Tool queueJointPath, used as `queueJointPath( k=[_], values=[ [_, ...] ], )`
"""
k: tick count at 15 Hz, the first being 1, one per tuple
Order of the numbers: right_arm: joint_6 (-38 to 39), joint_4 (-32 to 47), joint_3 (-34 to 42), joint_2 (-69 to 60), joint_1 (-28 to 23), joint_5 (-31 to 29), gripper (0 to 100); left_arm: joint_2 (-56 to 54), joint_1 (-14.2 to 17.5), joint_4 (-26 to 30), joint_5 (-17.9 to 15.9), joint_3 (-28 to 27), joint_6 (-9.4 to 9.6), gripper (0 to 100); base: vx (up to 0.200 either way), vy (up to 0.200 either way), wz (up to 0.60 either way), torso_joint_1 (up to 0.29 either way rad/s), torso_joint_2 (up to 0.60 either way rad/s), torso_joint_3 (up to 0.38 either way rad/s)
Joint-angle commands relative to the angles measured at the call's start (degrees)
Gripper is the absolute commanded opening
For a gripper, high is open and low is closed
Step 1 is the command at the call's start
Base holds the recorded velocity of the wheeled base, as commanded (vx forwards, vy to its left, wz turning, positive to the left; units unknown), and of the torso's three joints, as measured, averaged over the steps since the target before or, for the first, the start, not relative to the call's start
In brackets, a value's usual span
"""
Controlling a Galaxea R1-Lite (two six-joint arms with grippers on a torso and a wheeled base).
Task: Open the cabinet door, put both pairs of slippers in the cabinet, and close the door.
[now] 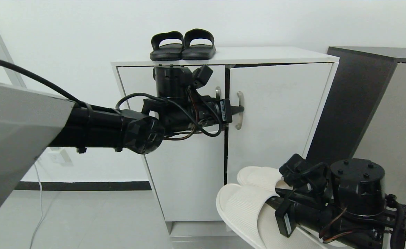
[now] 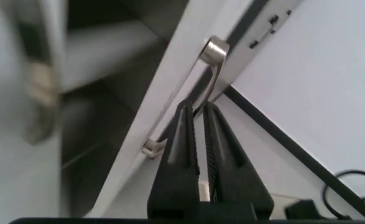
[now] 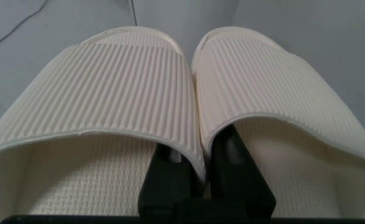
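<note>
Because the left gripper (image 1: 237, 110) is pinched shut on the thin metal handle (image 1: 239, 119) of the cabinet's (image 1: 279, 55) right-hand door (image 1: 279, 114), the main risk is the polished bar slipping out from between the narrow black fingers (image 2: 185, 143). A pull that fails to follow the hinge arc would likely cause it. The handle is a slim, curved, shiny strap, so it probably offers little purchase. The door is flat, smooth and white, with a dark gap along its edge at 9 o'clock.

The right gripper (image 3: 201, 168), at about 5 o'clock of the door in the head view, is clamped on the adjoining inner straps of the white slippers (image 3: 107, 93). These are soft, ribbed foam with a pebbled footbed, so one could peel free and drop. They hang near the door's lower corner, and a swinging door could knock them.

The black slippers (image 1: 183, 45) are matte and rubbery. They sit side by side on the cabinet top at 12 o'clock of the left gripper, and a jolt to the cabinet could shift them.
</note>
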Motion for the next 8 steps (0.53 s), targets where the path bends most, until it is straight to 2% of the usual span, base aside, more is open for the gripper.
queueJointPath(
  k=[1,4,8],
  values=[
    [-0.02,0.00,0.05,-0.59,0.55,0.01,0,-4.41,-1.99,-0.25,0.10,2.19,0.10,0,0.000,0.000,0.00,0.000,0.00,0.000],
    [-0.02,0.00,0.58,-1.47,1.43,0.01,0,-7.93,-3.58,-0.16,0.18,5.01,0.19,0,0.000,0.000,0.00,0.000,0.00,0.000],
    [-0.29,0.00,1.11,-2.44,2.31,-0.08,0,-13.37,-3.66,-0.25,1.41,11.42,0.19,0,0.000,0.000,0.00,0.000,0.00,0.000]
  ],
)
